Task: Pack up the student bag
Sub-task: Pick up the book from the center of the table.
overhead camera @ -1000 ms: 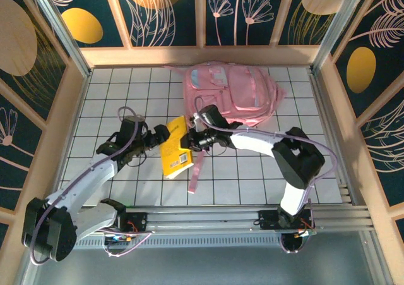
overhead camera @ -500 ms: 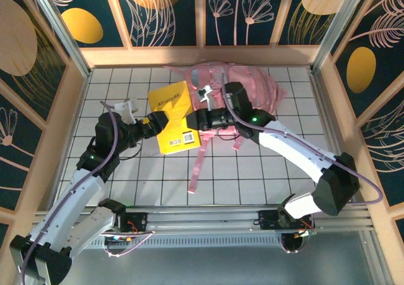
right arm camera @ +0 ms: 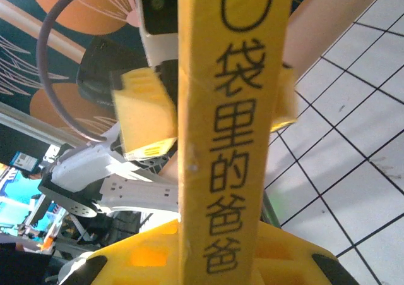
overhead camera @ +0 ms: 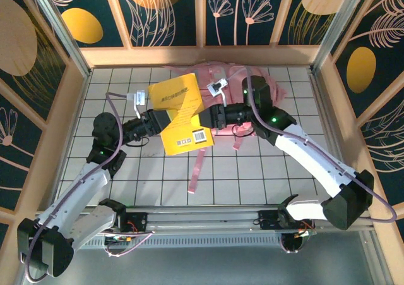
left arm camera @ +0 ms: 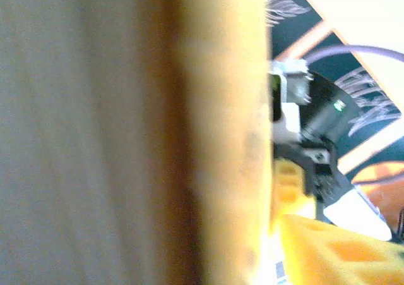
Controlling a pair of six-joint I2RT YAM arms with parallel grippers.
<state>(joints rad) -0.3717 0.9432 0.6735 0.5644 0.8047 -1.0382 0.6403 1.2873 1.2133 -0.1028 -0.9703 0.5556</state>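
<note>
A yellow book (overhead camera: 180,111) is held up off the tiles in front of the pink student bag (overhead camera: 268,86), which lies at the back and is half hidden behind it. My right gripper (overhead camera: 211,117) is shut on the book's right edge; in the right wrist view its yellow fingers (right arm camera: 151,260) clamp the spine (right arm camera: 233,108). My left gripper (overhead camera: 154,117) is at the book's left edge. Its fingers (right arm camera: 142,108) stand on either side of the book, and contact is hidden. The left wrist view is a blurred close-up of the book (left arm camera: 221,139).
A long pink strap (overhead camera: 197,168) of the bag trails toward me over the white tiled floor (overhead camera: 265,171). Wooden walls (overhead camera: 69,108) close in the left, back and right sides. The metal rail (overhead camera: 208,217) with both arm bases runs along the near edge.
The book has been lifted off the tiles and carried back toward the bag. Both arms rose and reached farther with it. My left gripper's jaws have narrowed around the book's edge.
</note>
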